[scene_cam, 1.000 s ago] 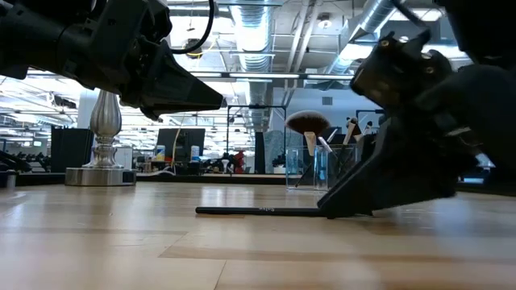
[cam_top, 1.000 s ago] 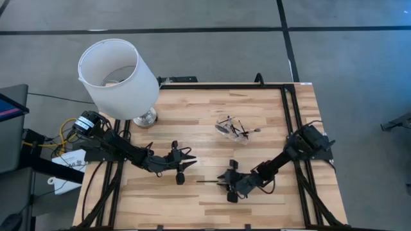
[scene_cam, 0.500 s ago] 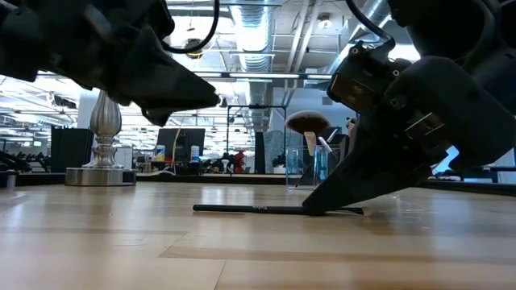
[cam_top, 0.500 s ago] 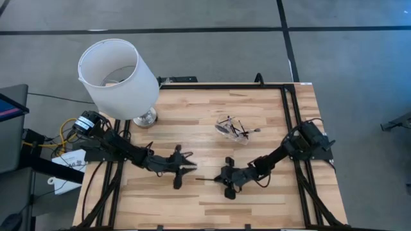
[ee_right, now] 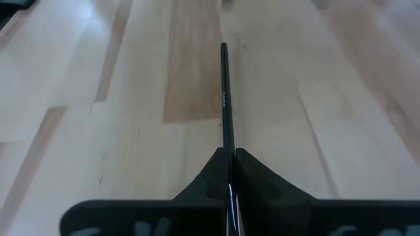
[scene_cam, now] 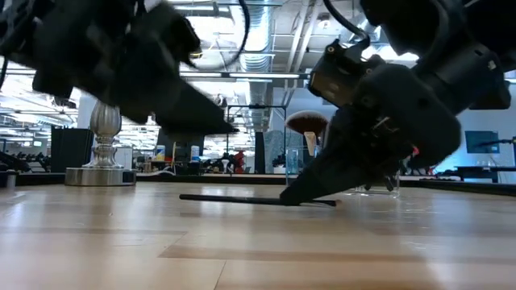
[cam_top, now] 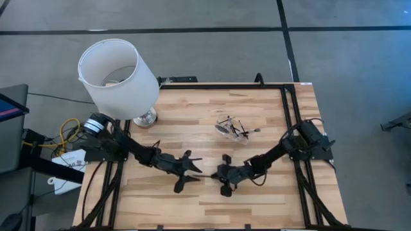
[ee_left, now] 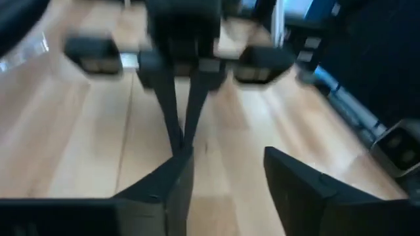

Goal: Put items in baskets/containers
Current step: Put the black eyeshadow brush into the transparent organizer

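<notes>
A thin black brush (cam_top: 207, 178) lies low at the table's middle, its handle (ee_right: 224, 98) running away from my right gripper (cam_top: 218, 174), which is shut on it. My left gripper (cam_top: 194, 172) stands open just left of the brush's free end, facing the right gripper, with nothing between its fingers (ee_left: 295, 190). A small clear tray (cam_top: 232, 130) with several brushes in it rests on the table farther back; a fluffy brush head (scene_cam: 306, 122) sticks up from it. My right gripper pinches the brush's handle (ee_right: 228, 152) between its two fingers. The fingers slant down from the table's right and lie along the brush. The brush (scene_cam: 242, 199) stays nearly level; whether it rests on the table or hangs just above it, I cannot tell.
A big white lampshade (cam_top: 119, 77) on a silver base (scene_cam: 101, 173) stands at the table's far left corner. A black frame (cam_top: 289, 96) runs along the table's edges. Bare wood lies toward the near edge.
My right gripper has taken hold of the brush and gone toward the table's left and a little toward the far edge, the brush going with it. My left gripper has moved toward the near edge, toward the brush's free end.
</notes>
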Tool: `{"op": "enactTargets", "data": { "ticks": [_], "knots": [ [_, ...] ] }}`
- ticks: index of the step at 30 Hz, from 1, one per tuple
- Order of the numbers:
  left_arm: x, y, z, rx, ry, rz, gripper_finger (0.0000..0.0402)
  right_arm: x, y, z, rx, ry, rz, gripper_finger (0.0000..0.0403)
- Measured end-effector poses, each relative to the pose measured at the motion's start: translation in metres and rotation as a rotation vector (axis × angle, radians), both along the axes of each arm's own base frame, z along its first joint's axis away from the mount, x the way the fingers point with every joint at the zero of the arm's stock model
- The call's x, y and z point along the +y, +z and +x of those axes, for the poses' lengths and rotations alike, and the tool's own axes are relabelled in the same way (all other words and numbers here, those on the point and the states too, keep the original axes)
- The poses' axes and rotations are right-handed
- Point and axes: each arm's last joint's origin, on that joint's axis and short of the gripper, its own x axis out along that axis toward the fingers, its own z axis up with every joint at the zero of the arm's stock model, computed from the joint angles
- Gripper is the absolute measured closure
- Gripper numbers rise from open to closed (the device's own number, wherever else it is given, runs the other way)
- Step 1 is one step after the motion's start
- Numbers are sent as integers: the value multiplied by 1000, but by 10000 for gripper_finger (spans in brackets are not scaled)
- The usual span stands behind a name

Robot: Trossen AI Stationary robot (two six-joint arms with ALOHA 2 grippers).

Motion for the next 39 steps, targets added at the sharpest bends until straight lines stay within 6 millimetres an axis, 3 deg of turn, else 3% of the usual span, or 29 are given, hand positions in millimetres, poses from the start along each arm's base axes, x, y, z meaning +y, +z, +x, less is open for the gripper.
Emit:
{"op": "enactTargets", "data": {
  "ticks": [7, 18, 33, 39],
  "knots": [
    [1, -28, 6, 78, 97, 44, 202, -1, 1, 2, -12, -5, 4, 400],
    [1, -33, 5, 96, 88, 47, 234, 0, 4, 3, -39, 0, 9, 399],
    [6, -36, 6, 149, 104, -10, 313, 1, 7, 5, -72, 9, -1, 397],
    [6, -36, 6, 148, 103, -12, 370, 0, 7, 5, -72, 3, -5, 398]
  ]
}}
